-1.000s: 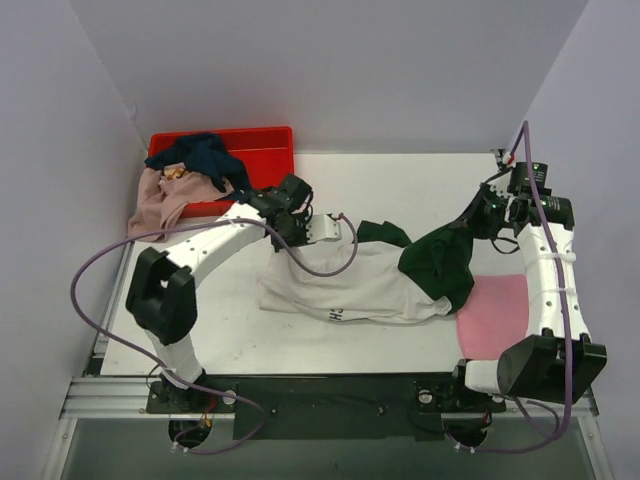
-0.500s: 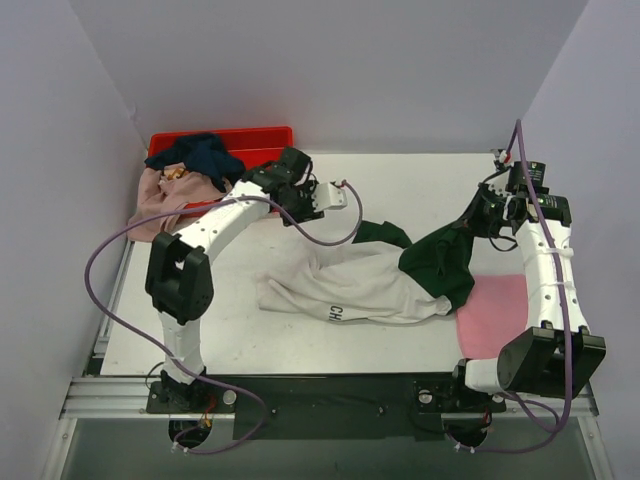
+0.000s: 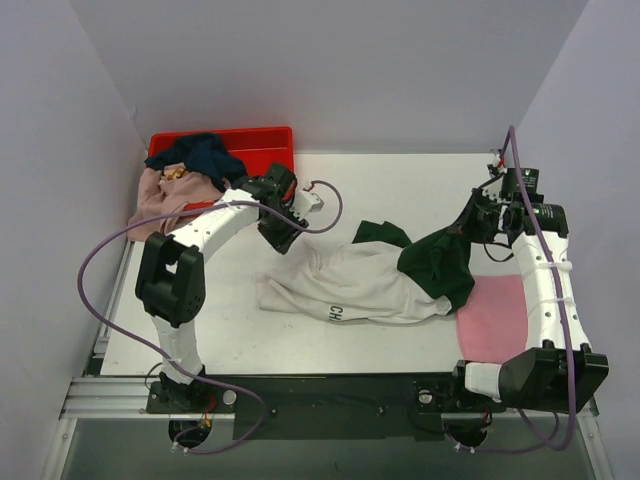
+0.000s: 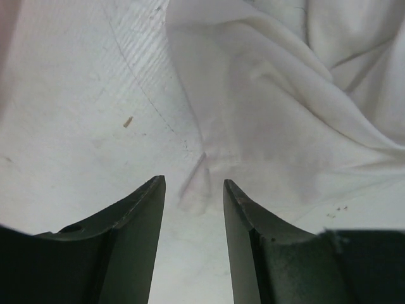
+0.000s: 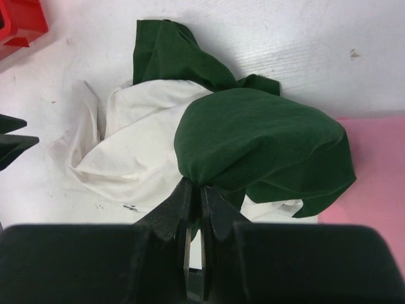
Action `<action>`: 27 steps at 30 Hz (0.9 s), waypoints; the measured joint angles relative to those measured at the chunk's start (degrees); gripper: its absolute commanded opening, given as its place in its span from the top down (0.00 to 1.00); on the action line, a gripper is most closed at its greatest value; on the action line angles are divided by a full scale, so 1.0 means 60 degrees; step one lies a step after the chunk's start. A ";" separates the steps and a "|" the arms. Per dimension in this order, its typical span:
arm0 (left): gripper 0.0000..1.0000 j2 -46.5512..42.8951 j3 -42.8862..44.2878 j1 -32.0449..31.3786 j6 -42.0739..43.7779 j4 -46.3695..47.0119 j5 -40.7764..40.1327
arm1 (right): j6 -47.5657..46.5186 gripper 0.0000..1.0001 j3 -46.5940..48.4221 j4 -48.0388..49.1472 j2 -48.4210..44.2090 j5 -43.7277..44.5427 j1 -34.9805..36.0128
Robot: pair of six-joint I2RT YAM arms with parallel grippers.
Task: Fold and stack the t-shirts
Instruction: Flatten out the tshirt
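Field notes. We find the white t-shirt [image 3: 360, 285] crumpled mid-table, its body stretched left to right, with black lettering [image 3: 335, 314] showing at the near edge. Its dark green part [image 3: 438, 262] is bunched at the right end and held up off the table [image 3: 400, 180]. A second green flap [image 3: 382, 233] lies on the far side.

The right hand [image 5: 195, 187] is pinched tight on that green bunch, with cloth between its fingers. In the wrist view the fabric balloons out just past the fingertips.

The left hand [image 4: 193, 182] hangs at the shirt's far left corner, fingers parted and nothing between them. Under the gap we see bare table and a wrinkled white edge. We cannot tell whether the fingertips touch the cloth.

A bright pink t-shirt [image 3: 495, 315] lies flat at the table's near right, and the green bunch overlaps its left edge.

At the far left corner a red crate [image 3: 270, 142] holds a navy t-shirt [image 3: 200, 155]. A dusty pink t-shirt [image 3: 160, 200] spills over the crate's near side onto the table.
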 measured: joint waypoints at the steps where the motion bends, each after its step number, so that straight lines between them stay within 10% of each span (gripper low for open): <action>1: 0.48 -0.0015 -0.0193 0.0044 -0.0663 0.0138 -0.0142 | 0.0022 1.00 -0.0091 -0.0007 -0.0113 0.0000 0.0047; 7: 0.48 0.0131 -0.0703 0.0408 -0.3818 0.0627 -0.0266 | 0.0015 1.00 -0.0477 -0.0157 -0.0561 0.0015 0.0109; 18: 0.46 0.0561 -0.1865 0.0266 -0.5005 0.1162 0.0769 | 0.0026 1.00 -0.0841 -0.0255 -0.0801 0.0142 0.0109; 23: 1.00 0.0871 -0.1825 0.0284 -0.5107 0.1104 0.1326 | 0.0026 1.00 -0.0841 -0.0277 -0.0947 0.0211 0.0109; 27: 1.00 0.0867 -0.1541 0.0295 -0.5027 0.0998 0.1708 | 0.0022 1.00 -0.0841 -0.0284 -0.1053 0.0277 0.0109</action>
